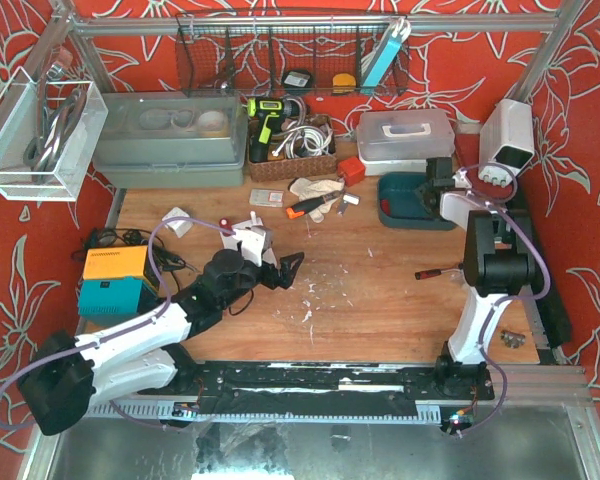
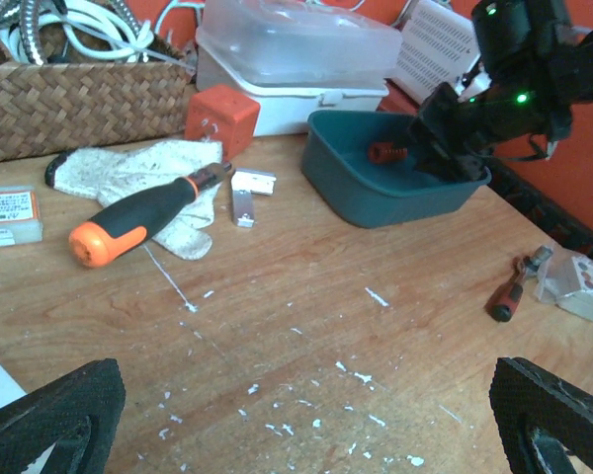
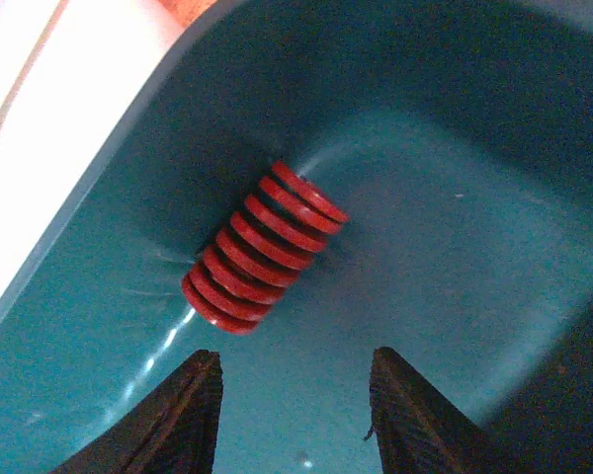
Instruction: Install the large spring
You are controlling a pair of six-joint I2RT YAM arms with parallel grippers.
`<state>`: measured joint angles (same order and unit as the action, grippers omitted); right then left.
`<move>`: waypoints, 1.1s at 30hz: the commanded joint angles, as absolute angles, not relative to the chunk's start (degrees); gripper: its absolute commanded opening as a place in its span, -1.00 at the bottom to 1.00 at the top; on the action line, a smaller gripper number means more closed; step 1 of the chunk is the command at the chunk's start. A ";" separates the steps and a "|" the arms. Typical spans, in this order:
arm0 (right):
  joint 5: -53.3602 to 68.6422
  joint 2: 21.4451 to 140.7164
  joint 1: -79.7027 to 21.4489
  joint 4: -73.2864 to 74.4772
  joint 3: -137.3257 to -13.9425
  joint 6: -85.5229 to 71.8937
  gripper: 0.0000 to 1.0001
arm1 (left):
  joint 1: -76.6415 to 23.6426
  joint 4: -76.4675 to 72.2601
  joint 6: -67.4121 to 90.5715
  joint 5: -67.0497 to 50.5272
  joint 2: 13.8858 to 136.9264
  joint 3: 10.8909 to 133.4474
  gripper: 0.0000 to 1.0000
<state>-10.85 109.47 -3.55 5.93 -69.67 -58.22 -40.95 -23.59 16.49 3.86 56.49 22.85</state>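
We cannot read the label on the small box (image 2: 5, 215) at far left (too blurred). Our left hand (image 2: 301, 425) hangs spread wide over the wooden worktop (image 2: 306, 296), which is flecked with white chips, with red flowered walls (image 1: 590, 240) around it. One orange-handled screwdriver (image 2: 143, 212) lies across one glove (image 2: 128, 168). Further right, one red spring (image 3: 264, 247) lies on its side in the teal tray (image 3: 455, 257), with our right hand (image 3: 295, 390) spread just before it, not touching.
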 commanded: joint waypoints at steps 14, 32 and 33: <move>-12.16 117.57 -3.02 3.14 -76.19 -64.47 -0.08 | -41.22 -25.14 16.13 3.81 53.84 22.94 1.00; -10.83 123.55 -1.14 5.18 -79.02 -64.00 -0.18 | -41.33 -24.61 15.50 5.66 53.92 22.94 1.00; -10.81 123.51 -1.12 5.33 -79.21 -63.44 -0.24 | -41.29 -24.57 15.55 5.75 53.93 22.94 1.00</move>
